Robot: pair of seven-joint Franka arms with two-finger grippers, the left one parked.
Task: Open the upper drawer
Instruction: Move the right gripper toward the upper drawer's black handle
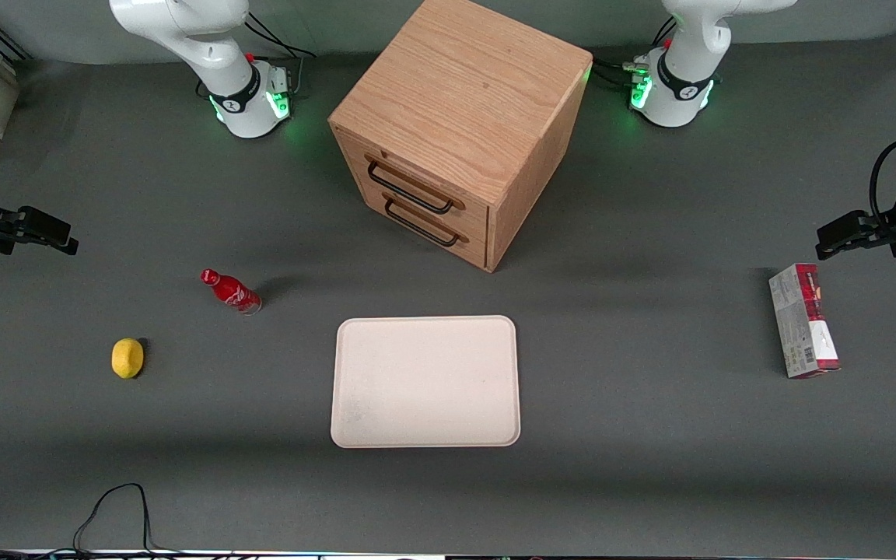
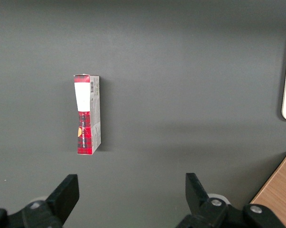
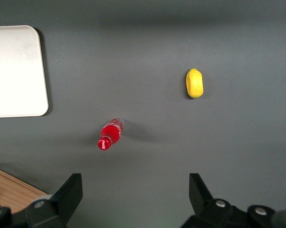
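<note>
The oak cabinet (image 1: 463,101) stands at the middle of the table, turned at an angle. Its upper drawer (image 1: 417,180) is shut flush, and a long black wire handle (image 1: 409,189) runs across its front. The lower drawer (image 1: 426,224), just beneath it, has the same handle and is also shut. My gripper (image 1: 67,238) hangs at the working arm's end of the table, well away from the cabinet. It is open with nothing between its fingers (image 3: 135,183). One corner of the cabinet (image 3: 10,194) shows in the right wrist view.
A red bottle (image 1: 230,291) (image 3: 109,134) and a yellow lemon (image 1: 127,358) (image 3: 194,83) lie under and near my gripper. A cream tray (image 1: 425,381) (image 3: 14,71) sits nearer the front camera than the cabinet. A red-and-white box (image 1: 802,330) lies toward the parked arm's end.
</note>
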